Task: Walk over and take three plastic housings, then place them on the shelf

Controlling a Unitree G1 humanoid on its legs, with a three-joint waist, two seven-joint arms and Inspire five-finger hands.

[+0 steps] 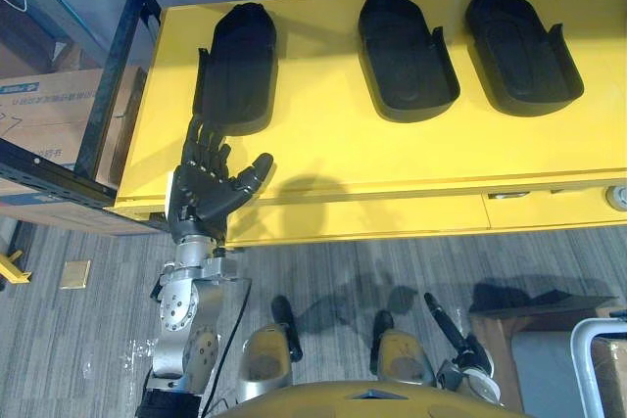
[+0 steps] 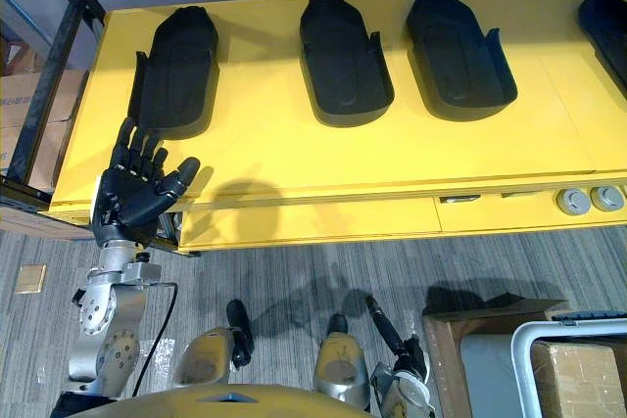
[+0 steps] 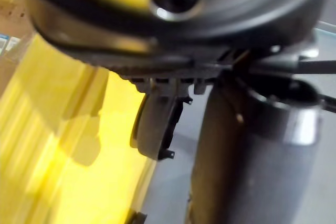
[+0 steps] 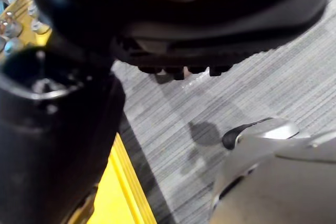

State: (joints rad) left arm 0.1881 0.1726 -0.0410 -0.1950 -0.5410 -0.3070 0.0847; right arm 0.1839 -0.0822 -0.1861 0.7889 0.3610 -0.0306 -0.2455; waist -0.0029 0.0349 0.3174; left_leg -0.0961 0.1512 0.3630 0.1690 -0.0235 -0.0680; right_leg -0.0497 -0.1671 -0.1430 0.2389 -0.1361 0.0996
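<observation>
right hand (image 4: 173,19): dark bulk, above the floor
floor (image 4: 262,93): grey striped carpet
table (image 4: 115,203): yellow edge, just beside hand

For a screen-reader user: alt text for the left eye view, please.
The left robot hand, fingers spread open, is raised over the near left corner of a yellow table, close to the leftmost black plastic housing. Two more housings lie in a row to its right. A black shelf frame with cardboard boxes stands at the left.

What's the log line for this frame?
phase: reach | left hand: open, empty, by leftmost housing | housing: on yellow table | right hand: low
</observation>
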